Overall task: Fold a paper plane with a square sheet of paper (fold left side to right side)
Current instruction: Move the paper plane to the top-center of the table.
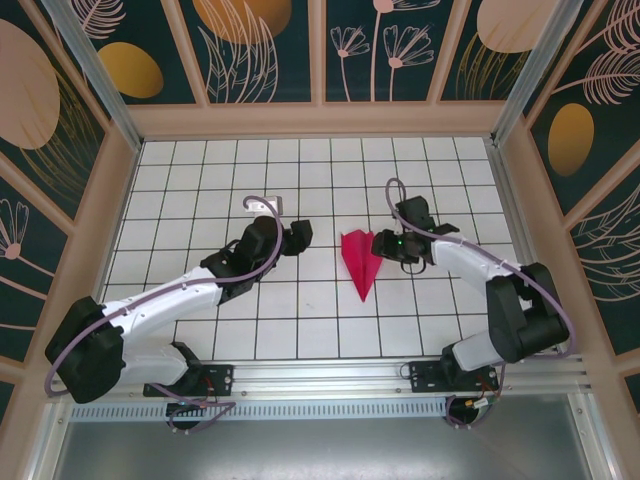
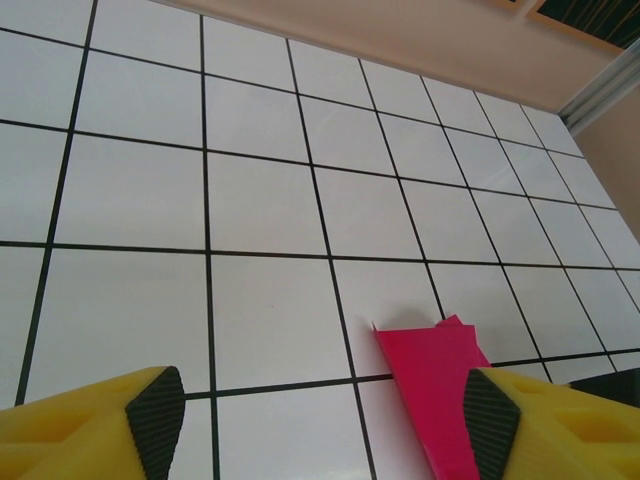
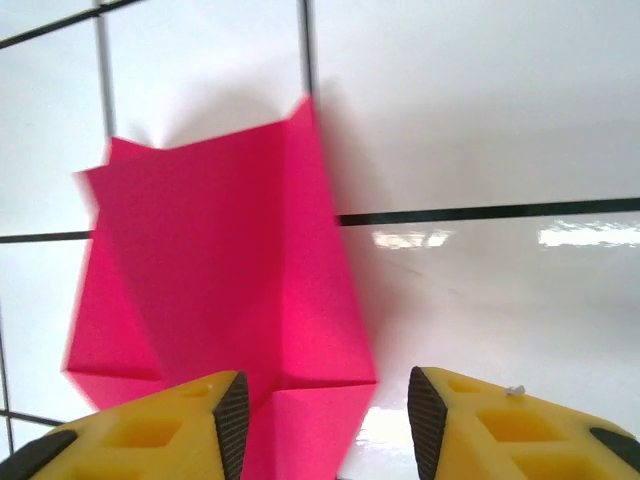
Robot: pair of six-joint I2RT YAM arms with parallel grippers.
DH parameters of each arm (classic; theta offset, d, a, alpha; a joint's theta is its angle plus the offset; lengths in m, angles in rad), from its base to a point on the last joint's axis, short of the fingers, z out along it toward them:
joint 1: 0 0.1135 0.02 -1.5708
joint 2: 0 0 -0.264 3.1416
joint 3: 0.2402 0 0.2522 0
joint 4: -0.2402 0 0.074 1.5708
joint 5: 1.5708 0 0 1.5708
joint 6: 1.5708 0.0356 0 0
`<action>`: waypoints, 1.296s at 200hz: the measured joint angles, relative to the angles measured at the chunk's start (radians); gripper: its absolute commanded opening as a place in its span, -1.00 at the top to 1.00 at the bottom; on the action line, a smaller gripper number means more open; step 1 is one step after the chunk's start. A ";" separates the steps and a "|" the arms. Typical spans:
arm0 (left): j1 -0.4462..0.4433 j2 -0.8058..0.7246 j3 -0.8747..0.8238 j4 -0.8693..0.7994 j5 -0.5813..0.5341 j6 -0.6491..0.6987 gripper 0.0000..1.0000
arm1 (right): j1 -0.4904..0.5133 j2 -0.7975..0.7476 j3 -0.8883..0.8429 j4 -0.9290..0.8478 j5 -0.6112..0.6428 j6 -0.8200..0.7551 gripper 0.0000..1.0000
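The left pincer (image 2: 322, 425) stands wide apart with nothing clamped; its yellow fingers (image 2: 100, 425) with dark ribbed pads hang above the white gridded counter (image 2: 260, 200). One edge of the paper plane (image 2: 430, 385) lies flat on the tiles just by the right-hand finger in the left wrist view. The right pincer (image 3: 328, 425) is also apart. In the right wrist view its two yellow fingers (image 3: 190, 420) straddle the near corner of the magenta-pink plane (image 3: 220, 290), which lies on the counter below them with its creases and overlapping flaps plain to see. Whether a finger touches the paper there cannot be told. From above, the left pincer (image 1: 298, 235) sits to the left of the plane with a clear gap of tile between them, while the right pincer (image 1: 385, 243) sits just beside the plane's wide far end. The paper plane (image 1: 361, 260) rests near the middle of the counter (image 1: 200, 200) as a narrow dart with a centre crease. Its sharp tip points toward the arm bases and its broad end toward the back wall. Around the counter runs a pale wooden frame (image 1: 320, 120) holding dark panels (image 1: 260, 50) painted with leaves and orange ovals.
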 measured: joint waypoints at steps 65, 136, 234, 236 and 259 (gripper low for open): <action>0.000 -0.004 -0.001 0.002 -0.007 0.000 -0.74 | 0.212 0.070 0.027 -0.051 0.050 0.062 -0.12; 0.000 -0.029 -0.019 0.007 -0.008 0.000 -0.78 | 0.226 0.176 0.066 -0.073 0.082 0.080 0.82; 0.000 -0.075 -0.027 0.005 -0.010 0.008 -0.97 | 0.067 0.551 0.671 -0.221 0.163 -0.062 1.00; 0.000 -0.075 -0.027 0.005 -0.010 0.008 -0.97 | 0.064 0.565 0.690 -0.225 0.169 -0.066 1.00; 0.000 -0.075 -0.028 0.000 -0.007 0.009 -0.97 | 0.050 0.696 0.852 -0.287 0.195 -0.095 1.00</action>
